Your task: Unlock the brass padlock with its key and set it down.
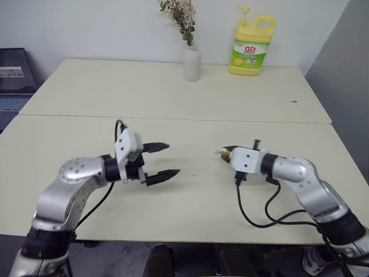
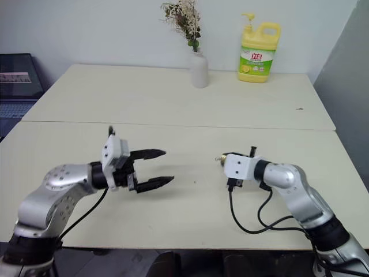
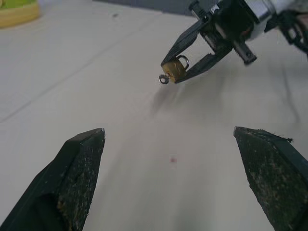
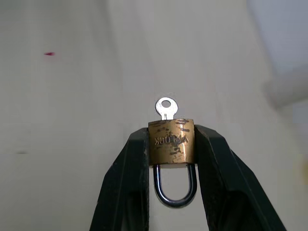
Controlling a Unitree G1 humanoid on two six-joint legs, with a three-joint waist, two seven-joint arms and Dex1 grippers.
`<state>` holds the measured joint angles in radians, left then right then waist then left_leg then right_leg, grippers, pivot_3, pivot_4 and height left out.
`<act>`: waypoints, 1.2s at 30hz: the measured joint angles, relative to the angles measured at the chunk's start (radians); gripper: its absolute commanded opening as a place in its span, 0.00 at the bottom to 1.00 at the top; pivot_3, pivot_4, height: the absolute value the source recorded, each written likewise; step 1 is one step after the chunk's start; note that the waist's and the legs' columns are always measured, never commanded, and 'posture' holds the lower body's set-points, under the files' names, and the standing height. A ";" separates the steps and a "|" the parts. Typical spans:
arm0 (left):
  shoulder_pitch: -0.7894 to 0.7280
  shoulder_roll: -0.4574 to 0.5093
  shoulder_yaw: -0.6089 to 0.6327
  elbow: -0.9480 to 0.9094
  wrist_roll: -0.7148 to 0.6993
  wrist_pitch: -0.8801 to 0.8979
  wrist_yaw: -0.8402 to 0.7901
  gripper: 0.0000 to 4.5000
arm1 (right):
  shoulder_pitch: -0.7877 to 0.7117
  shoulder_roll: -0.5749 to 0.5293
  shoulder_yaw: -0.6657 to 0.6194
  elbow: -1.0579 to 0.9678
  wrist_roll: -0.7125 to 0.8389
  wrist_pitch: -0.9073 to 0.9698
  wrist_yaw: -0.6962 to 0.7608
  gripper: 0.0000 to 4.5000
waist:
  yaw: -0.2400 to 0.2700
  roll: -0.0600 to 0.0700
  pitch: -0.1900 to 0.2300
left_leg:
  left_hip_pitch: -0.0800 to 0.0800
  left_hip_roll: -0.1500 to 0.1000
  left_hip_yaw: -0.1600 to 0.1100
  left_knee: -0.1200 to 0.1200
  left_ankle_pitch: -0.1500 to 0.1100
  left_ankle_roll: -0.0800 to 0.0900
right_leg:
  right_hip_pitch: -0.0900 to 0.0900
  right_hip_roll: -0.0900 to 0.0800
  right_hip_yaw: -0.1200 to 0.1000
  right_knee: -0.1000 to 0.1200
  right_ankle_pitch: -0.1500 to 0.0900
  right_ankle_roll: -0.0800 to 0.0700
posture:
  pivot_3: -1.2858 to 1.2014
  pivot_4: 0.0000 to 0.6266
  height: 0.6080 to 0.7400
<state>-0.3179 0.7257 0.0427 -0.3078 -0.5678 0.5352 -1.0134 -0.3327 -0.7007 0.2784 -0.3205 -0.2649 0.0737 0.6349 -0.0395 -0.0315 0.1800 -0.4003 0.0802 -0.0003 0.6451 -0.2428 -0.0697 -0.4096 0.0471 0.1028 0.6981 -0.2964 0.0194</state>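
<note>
My right gripper (image 4: pixel 172 134) is shut on the brass padlock (image 4: pixel 171 142), one finger pressed on each side of its body. It holds the lock a little above the table. The silver shackle loop (image 4: pixel 175 192) points back between the fingers and looks closed. The key (image 4: pixel 165 108) sits in the lock's far end with its round silver head sticking out. My left gripper (image 1: pixel 172 158) hovers open to the left with nothing between its fingers, pointing at the padlock (image 3: pixel 173 69) across a gap. From the left wrist, the key (image 3: pixel 164 79) shows as a small ring facing that gripper.
A white vase with dried flowers (image 1: pixel 191 62) and a yellow dish-soap bottle (image 1: pixel 252 46) stand at the far edge of the back table. A laptop (image 1: pixel 14 81) sits at the far left. A seam (image 1: pixel 173 119) divides the two cream tables. A grey panel (image 1: pixel 346 63) borders the right.
</note>
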 measured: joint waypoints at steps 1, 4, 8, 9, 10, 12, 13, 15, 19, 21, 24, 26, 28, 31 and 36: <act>-0.027 -0.006 -0.006 0.006 -0.012 0.022 -0.002 1.00 | 0.019 -0.011 -0.016 -0.005 -0.040 -0.055 -0.042 0.21 | -0.005 0.000 0.000 | 0.000 0.000 0.000 0.000 0.000 0.000 | 0.000 0.000 0.000 0.000 0.000 0.000 | 0.52 0.24 1.00; -0.105 -0.026 -0.026 0.040 -0.053 0.089 -0.011 1.00 | 0.066 -0.058 -0.056 -0.004 -0.153 -0.231 -0.163 0.21 | -0.009 0.000 0.000 | 0.000 0.000 -0.001 0.000 0.000 0.000 | 0.000 0.000 0.000 0.000 0.000 0.000 | 0.52 0.24 1.00; -0.189 -0.053 -0.080 0.077 -0.063 0.120 -0.033 1.00 | 0.086 -0.064 -0.079 0.003 -0.226 -0.368 -0.254 0.21 | -0.011 0.000 0.000 | 0.000 0.000 -0.001 0.000 0.000 0.000 | 0.001 0.000 0.000 0.001 0.000 0.000 | 0.52 0.24 1.00; -0.212 -0.066 -0.093 0.089 -0.062 0.125 -0.037 1.00 | 0.088 -0.062 -0.083 0.002 -0.231 -0.387 -0.266 0.21 | -0.010 0.000 0.000 | 0.000 0.000 -0.001 0.001 0.000 0.000 | 0.001 0.000 0.000 0.001 0.000 0.000 | 0.52 0.24 1.00; -0.246 -0.079 -0.113 0.109 -0.057 0.128 -0.044 1.00 | 0.088 -0.055 -0.087 -0.001 -0.233 -0.410 -0.271 0.21 | -0.009 0.000 0.000 | 0.000 0.000 -0.001 0.001 0.000 0.000 | 0.001 0.000 0.000 0.001 0.000 0.000 | 0.52 0.24 1.00; -0.285 -0.094 -0.142 0.134 -0.041 0.126 -0.055 1.00 | 0.091 -0.042 -0.089 -0.012 -0.230 -0.434 -0.269 0.21 | -0.009 0.000 0.000 | 0.000 0.000 -0.001 0.001 0.000 0.000 | 0.001 0.000 0.000 0.001 0.001 -0.001 | 0.52 0.24 1.00; -0.303 -0.102 -0.157 0.148 -0.034 0.120 -0.066 1.00 | 0.092 -0.037 -0.088 -0.020 -0.228 -0.444 -0.264 0.21 | -0.009 0.000 0.000 | 0.000 0.000 -0.001 0.001 0.000 0.000 | 0.001 0.000 0.000 0.001 0.002 -0.003 | 0.52 0.24 1.00; -0.326 -0.117 -0.180 0.170 -0.018 0.110 -0.083 1.00 | 0.091 -0.025 -0.085 -0.034 -0.222 -0.464 -0.253 0.21 | -0.010 0.000 0.000 | 0.000 0.000 -0.001 0.001 0.000 0.000 | 0.001 0.000 0.000 0.000 0.003 -0.005 | 0.52 0.24 1.00; -0.345 -0.127 -0.193 0.203 -0.001 0.107 -0.103 1.00 | 0.090 -0.005 -0.070 -0.036 -0.221 -0.483 -0.224 0.21 | -0.010 0.000 0.000 | 0.000 0.000 -0.001 0.001 0.000 0.000 | 0.001 0.000 0.000 0.001 0.003 -0.005 | 0.52 0.24 1.00; -0.358 -0.137 -0.193 0.220 -0.001 0.108 -0.113 1.00 | 0.085 0.004 -0.065 -0.034 -0.221 -0.490 -0.217 0.21 | -0.008 0.000 0.000 | 0.000 0.000 -0.001 0.001 0.000 0.000 | 0.001 0.000 0.000 0.001 0.003 -0.005 | 0.52 0.24 1.00; -0.384 -0.143 -0.193 0.241 -0.001 0.112 -0.133 1.00 | 0.071 0.020 -0.058 -0.033 -0.212 -0.509 -0.200 0.21 | -0.008 0.000 0.000 | 0.000 0.000 -0.001 0.001 0.000 0.000 | 0.001 0.000 -0.001 0.001 0.003 -0.005 | 0.52 0.24 1.00; -0.393 -0.146 -0.193 0.245 -0.009 0.125 -0.139 0.96 | 0.070 0.023 -0.058 -0.032 -0.209 -0.519 -0.195 0.21 | -0.008 0.000 0.000 | 0.000 0.000 -0.001 0.001 0.000 0.000 | 0.002 0.000 0.000 0.001 0.003 -0.005 | 0.52 0.24 1.00; -0.398 -0.150 -0.193 0.248 -0.017 0.141 -0.151 0.86 | 0.070 0.027 -0.058 -0.029 -0.208 -0.524 -0.189 0.21 | -0.007 0.000 0.000 | 0.000 0.000 -0.001 0.001 0.000 0.000 | 0.002 0.000 0.000 0.001 0.003 -0.005 | 0.52 0.24 1.00; -0.398 -0.148 -0.193 0.249 -0.020 0.153 -0.167 0.67 | 0.070 0.037 -0.058 -0.027 -0.207 -0.526 -0.180 0.21 | -0.008 0.000 0.000 | 0.000 0.000 -0.001 0.001 0.000 0.000 | 0.002 0.000 -0.001 0.001 0.003 -0.005 | 0.52 0.24 1.00; -0.394 -0.139 -0.195 0.249 -0.015 0.155 -0.196 0.33 | 0.070 0.042 -0.058 -0.027 -0.204 -0.528 -0.173 0.21 | -0.008 0.000 0.000 | 0.000 0.000 -0.001 0.001 0.000 0.000 | 0.002 0.000 -0.001 0.001 0.003 -0.005 | 0.52 0.24 1.00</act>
<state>-0.7117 0.5867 -0.1523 -0.0593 -0.5824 0.6899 -1.2091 -0.2629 -0.6587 0.2200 -0.3478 -0.4694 -0.4543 0.4618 -0.0471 -0.0316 0.1800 -0.3999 0.0797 -0.0017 0.6459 -0.2426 -0.0698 -0.4081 0.0474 0.1022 0.6989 -0.2934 0.0144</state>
